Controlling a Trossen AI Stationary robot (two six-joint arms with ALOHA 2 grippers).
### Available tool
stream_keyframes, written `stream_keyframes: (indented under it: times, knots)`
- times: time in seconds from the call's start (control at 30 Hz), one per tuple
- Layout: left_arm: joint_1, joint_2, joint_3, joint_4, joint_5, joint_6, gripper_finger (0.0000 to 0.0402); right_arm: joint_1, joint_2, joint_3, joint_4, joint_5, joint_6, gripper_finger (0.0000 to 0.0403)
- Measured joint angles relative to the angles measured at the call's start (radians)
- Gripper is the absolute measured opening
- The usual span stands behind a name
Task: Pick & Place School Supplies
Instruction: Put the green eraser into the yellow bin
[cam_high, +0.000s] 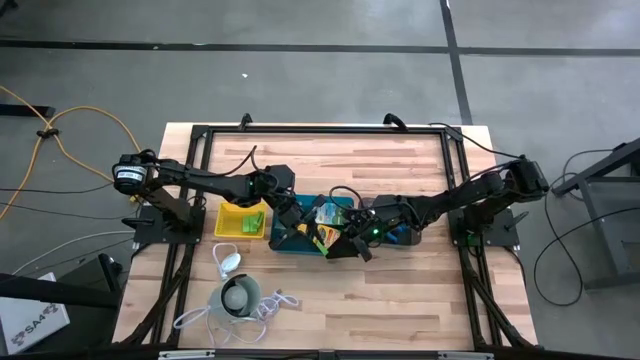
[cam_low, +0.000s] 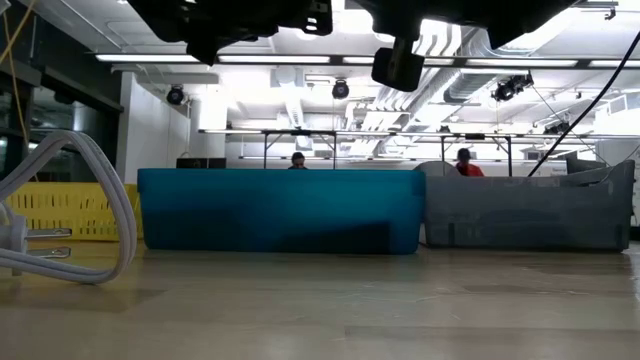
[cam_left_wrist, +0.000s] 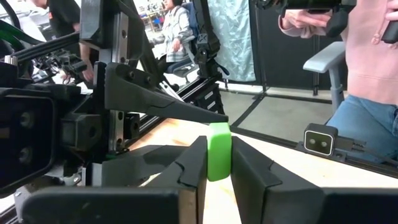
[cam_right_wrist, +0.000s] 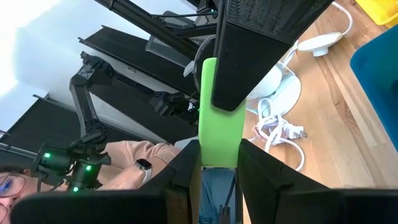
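Observation:
A lime-green block is held up between both grippers above the teal tray. My left gripper reaches in from the table's left and my right gripper from the right; they meet tip to tip, each shut on the block. In the right wrist view the block shows long and narrow, partly covered by a left finger. More green pieces lie in the yellow tray. A yellow-and-green box lies in the teal tray. My left gripper pinches one end of the green block between its two fingers, which lie across it. The block is lifted clear above the tray. My right gripper pinches the block's other end between its two fingers. It comes at the block from the side opposite the left gripper; one of its fingers shows reaching to the block's end in the left wrist view.
Three trays stand in a row at mid-table: yellow, teal and dark grey. A white round gadget with its cord lies near the front left edge. Bare wood lies at the far and near right. People are beyond the table.

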Motion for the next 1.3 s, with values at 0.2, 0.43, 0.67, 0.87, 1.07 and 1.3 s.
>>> stream_keyframes:
  times: [0.2,0.43,0.67,0.87,1.07,1.3]
  knots:
    - [0.000,0.000,0.000,0.000,0.001,0.000,0.0045,0.000,0.000,0.000,0.000,0.000,0.000,0.0081]
    - [0.000,0.000,0.000,0.000,0.001,0.000,0.0045,0.000,0.000,0.000,0.000,0.000,0.000,0.0081]
    - [0.000,0.000,0.000,0.000,0.001,0.000,0.0045,0.000,0.000,0.000,0.000,0.000,0.000,0.0082]
    - [0.000,0.000,0.000,0.000,0.001,0.000,0.0045,0.001,0.000,0.000,0.000,0.004,0.000,0.0082]
    - [0.000,0.000,0.000,0.000,0.001,0.000,0.0045,0.001,0.000,0.000,0.000,0.006,0.000,0.0095]
    - [0.000,0.000,0.000,0.000,0.002,0.000,0.0045,0.000,0.000,0.000,0.000,0.010,0.000,0.0138]
